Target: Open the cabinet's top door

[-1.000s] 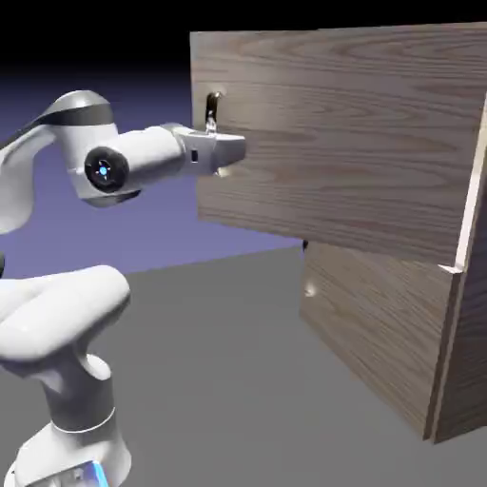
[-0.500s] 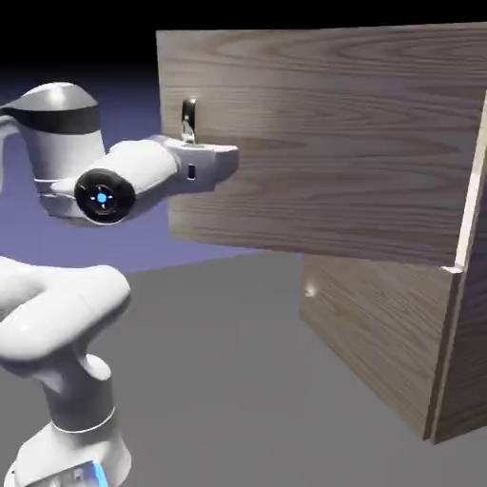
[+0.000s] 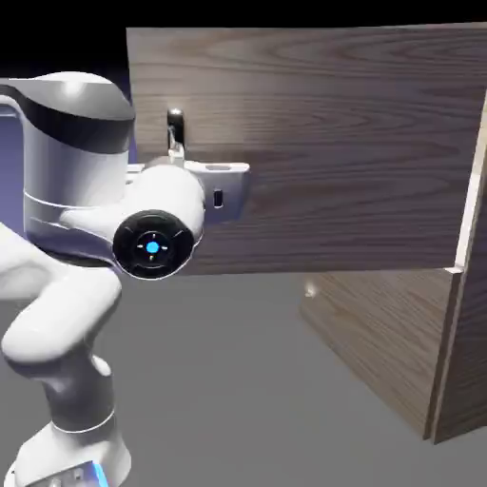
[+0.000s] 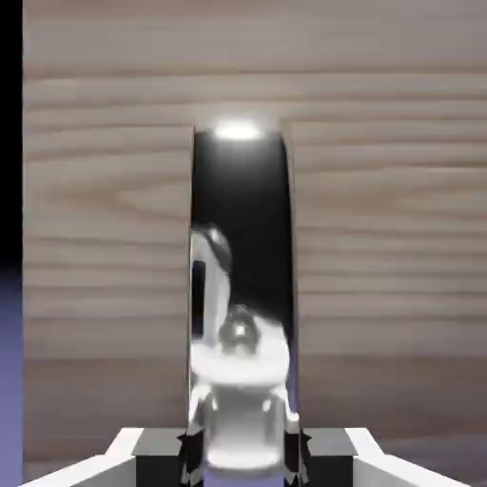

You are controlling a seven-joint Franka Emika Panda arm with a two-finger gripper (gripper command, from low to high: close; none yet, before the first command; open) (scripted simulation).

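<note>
Fingers (image 4: 243,447) clamped on handle (image 4: 240,266), top door (image 3: 323,143) swung wide from cabinet (image 3: 457,361), interior hidden

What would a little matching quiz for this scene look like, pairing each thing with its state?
1. upper wood-grain door panel
2. lower, shorter wood-grain panel
3. small dark metal handle
4. white arm's end effector

a. shut flat
b. clamped between fingers
c. swung wide open
d. closed on something

Pairs: 1-c, 2-a, 3-b, 4-d
</note>
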